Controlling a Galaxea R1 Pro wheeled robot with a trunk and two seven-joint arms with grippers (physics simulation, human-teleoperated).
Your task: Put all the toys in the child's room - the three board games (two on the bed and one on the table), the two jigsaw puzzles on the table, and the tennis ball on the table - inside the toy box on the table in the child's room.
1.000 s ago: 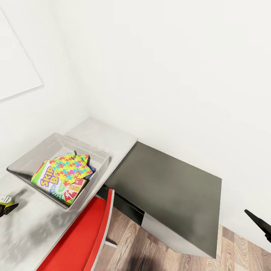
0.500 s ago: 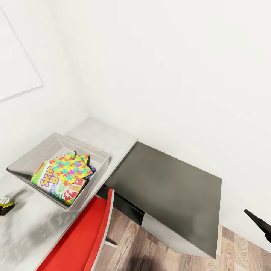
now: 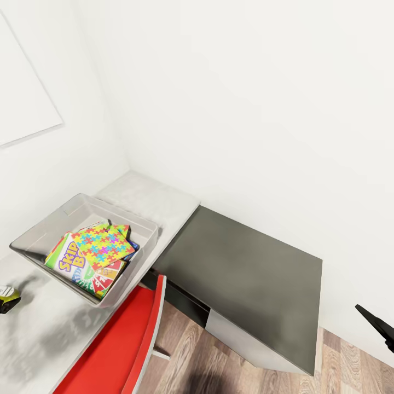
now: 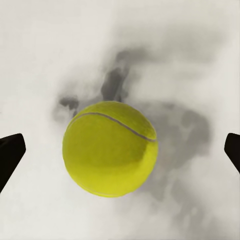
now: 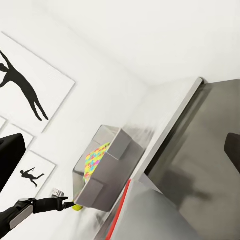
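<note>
The grey toy box (image 3: 38, 232) stands on the pale table (image 3: 148, 197). Inside it, a jigsaw puzzle (image 3: 101, 243) printed with bright pieces lies on top of the SKIP-BO board game (image 3: 68, 262) and other flat boxes. The tennis ball (image 4: 110, 148) rests on the table top. My left gripper (image 4: 120, 155) is open, with its dark fingertips (image 4: 10, 157) wide apart on either side of the ball and not touching it. The ball (image 3: 10, 295) also peeks in at the head view's left edge, just in front of the box. My right gripper (image 3: 377, 325) hangs open past the cabinet, holding nothing.
A dark olive-grey cabinet (image 3: 246, 268) with white sides adjoins the table on the right. A red chair (image 3: 126, 339) stands at the table's front edge over the wood-plank floor (image 3: 219, 366). White walls close in behind, and framed silhouette pictures (image 5: 25, 90) hang above the table.
My left gripper's tip has slid slightly toward the left edge of the head view. The toy box, its contents and the right gripper have not moved.
</note>
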